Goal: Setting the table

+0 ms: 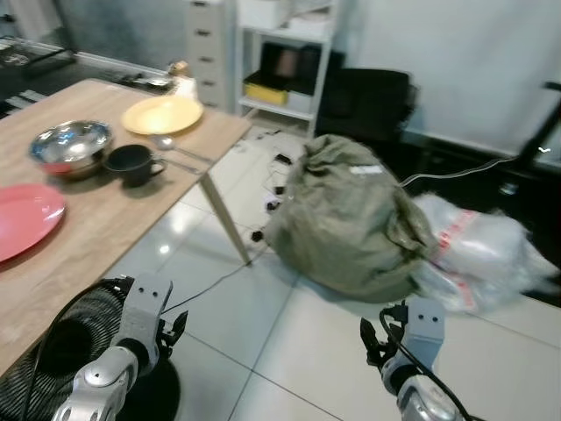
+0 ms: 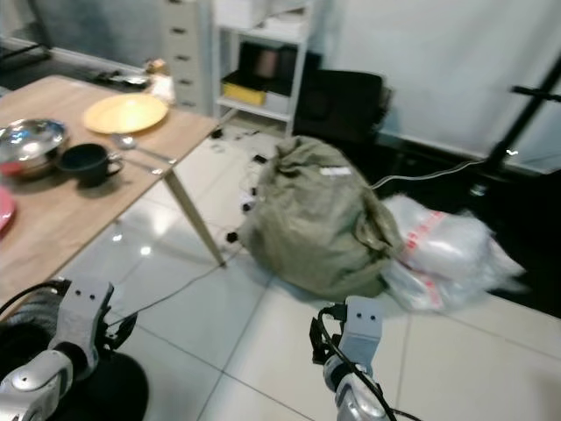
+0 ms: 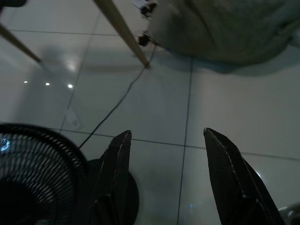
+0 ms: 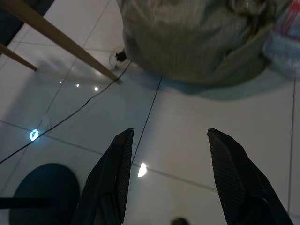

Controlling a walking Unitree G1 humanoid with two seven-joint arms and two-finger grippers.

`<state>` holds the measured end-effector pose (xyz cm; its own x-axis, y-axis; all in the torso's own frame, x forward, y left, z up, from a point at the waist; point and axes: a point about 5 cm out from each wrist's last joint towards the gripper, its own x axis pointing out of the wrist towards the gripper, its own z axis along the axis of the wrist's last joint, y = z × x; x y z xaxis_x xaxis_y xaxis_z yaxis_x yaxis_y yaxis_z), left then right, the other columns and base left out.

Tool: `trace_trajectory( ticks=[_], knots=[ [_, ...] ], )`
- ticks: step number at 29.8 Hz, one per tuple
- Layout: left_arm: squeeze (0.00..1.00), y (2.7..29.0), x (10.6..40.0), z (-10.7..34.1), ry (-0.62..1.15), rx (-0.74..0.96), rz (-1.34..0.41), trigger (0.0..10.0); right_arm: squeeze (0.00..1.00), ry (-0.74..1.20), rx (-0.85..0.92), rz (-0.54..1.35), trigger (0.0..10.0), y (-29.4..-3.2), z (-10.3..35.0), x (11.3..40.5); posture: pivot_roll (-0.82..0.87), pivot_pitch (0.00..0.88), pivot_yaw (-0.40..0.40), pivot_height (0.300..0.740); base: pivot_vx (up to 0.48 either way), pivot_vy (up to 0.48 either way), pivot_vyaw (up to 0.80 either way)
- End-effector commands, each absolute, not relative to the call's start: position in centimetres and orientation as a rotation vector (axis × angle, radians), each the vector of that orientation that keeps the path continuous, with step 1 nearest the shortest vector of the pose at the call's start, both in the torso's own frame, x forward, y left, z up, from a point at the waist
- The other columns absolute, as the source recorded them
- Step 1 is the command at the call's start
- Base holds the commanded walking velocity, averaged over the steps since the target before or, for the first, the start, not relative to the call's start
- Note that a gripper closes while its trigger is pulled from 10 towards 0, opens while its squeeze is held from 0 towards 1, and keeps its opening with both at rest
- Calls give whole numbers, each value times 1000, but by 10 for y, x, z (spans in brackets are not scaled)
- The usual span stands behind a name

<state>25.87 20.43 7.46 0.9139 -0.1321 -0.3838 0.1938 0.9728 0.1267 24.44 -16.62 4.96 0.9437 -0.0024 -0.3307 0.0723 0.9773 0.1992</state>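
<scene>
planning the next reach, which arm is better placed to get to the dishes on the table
Left, probably. The table with the cup and red plate lies on the robot's left, nearest the left tool. The right tool hangs over bare floor. Both are open and empty.

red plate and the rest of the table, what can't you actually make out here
- Red plate: cut off by the left edge in the left eye view.
- Black cup: contents hidden by its own rim.
- Steel bowl: inside lost in reflections.
- Spoon beside the yellow plate: blurred; exact type unclear.
</scene>
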Motion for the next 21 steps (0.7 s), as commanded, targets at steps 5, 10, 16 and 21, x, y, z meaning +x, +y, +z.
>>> trace_trajectory(
  ticks=[5, 10, 16, 21],
  knots=[
    [0, 201, 256, 73, 363, 196, -201, 10000, 0, 358, 204, -47, 10000, -167, 44, 242, -3, 49, 108, 740, 0, 0, -781],
    [0, 195, 254, 72, 363, 202, -270, 10000, 0, 357, 202, -48, 10000, -168, 43, 242, -5, 46, 109, 740, 0, 0, -781],
    [0, 193, 256, 73, 361, 148, -276, 10000, 0, 357, 202, -50, 10000, -168, 42, 242, -8, 44, 110, 740, 0, 0, -781],
    [0, 194, 258, 74, 357, 142, -276, 10000, 0, 361, 201, -52, 10000, -168, 41, 241, -9, 45, 112, 740, 0, 0, -781]
  ],
)
